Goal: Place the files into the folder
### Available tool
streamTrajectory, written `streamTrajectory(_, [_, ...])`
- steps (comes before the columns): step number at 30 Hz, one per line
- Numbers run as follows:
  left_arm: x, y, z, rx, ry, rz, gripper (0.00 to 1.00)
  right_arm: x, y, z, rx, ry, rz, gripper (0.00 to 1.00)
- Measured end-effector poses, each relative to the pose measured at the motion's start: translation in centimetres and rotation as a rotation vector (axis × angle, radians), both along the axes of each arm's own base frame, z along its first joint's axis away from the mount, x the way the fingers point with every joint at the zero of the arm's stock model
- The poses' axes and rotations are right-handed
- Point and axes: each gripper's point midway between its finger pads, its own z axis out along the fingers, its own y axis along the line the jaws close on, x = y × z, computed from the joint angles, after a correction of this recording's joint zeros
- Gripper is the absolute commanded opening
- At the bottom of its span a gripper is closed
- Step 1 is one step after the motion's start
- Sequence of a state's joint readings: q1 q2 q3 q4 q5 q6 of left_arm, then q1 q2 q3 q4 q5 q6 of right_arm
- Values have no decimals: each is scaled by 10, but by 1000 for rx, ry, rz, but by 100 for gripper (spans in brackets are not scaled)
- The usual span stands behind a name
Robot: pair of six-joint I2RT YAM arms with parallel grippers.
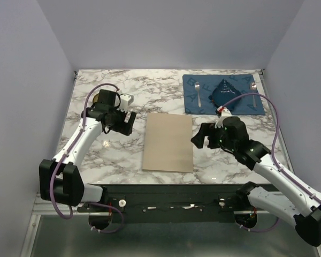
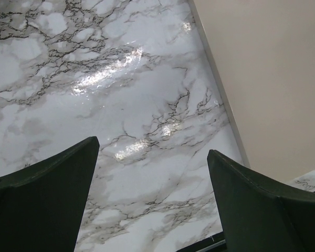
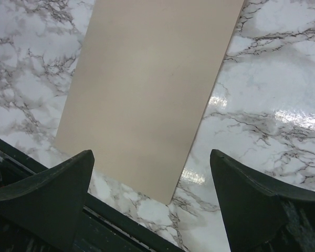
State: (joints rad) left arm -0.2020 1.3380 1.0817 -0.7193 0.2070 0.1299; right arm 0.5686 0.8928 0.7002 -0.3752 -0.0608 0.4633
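The right gripper (image 1: pixel 199 138) is hovering with its jaws spread wide and gripping nothing, just off the 3 o'clock edge of the folder (image 1: pixel 168 142). The left gripper (image 1: pixel 129 123) is mirroring it at 9 o'clock, equally wide and empty. Flanking both long edges is probably positioning either arm to lift the cover. The folder is lying closed and flat at the table's centre. No files are showing, and whether any are lying inside cannot be told. A blue placemat (image 1: pixel 223 95) is sitting at 1 o'clock, almost touching the folder.
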Motion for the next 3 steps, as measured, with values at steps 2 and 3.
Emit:
streamTrajectory(2, [1,0,-4,3,14,0,99,2,0,-4,-12,5,3,100])
streamTrajectory(3, [1,0,-7,4,21,0,99,3,1,-6,-19,8,4,100])
